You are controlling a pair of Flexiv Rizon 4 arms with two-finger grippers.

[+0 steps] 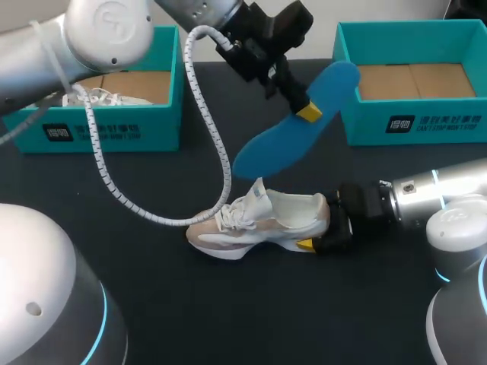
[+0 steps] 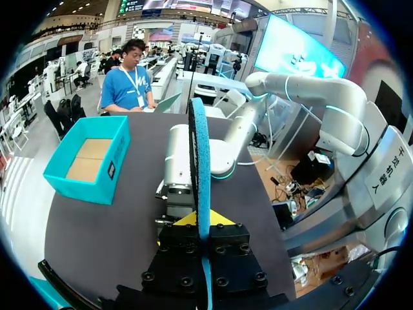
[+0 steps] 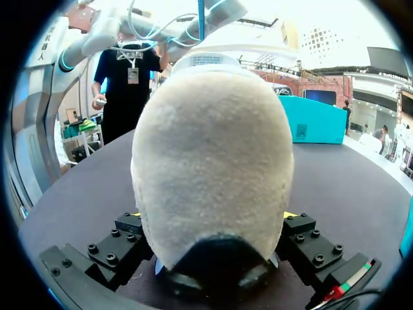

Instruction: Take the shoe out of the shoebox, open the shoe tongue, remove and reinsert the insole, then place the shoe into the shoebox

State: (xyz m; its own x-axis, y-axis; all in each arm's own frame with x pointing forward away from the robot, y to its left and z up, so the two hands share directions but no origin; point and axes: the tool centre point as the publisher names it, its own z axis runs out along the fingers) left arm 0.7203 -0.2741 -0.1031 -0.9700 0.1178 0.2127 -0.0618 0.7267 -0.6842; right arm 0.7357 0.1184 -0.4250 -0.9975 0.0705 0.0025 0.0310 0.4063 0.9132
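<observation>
The left arm comes in from the left past the middle, held high above the table. The left gripper angles downward, clamped on a blue insole. The right arm lies low and level, with the right gripper closed around the heel of a shoe.

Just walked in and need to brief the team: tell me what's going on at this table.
The left gripper holds the blue insole in the air above the shoe. The right gripper is shut on the shoe's heel, and the shoe stands on the table. The left shoebox and right shoebox stand at the far edge. The insole is out, not yet back in.
</observation>
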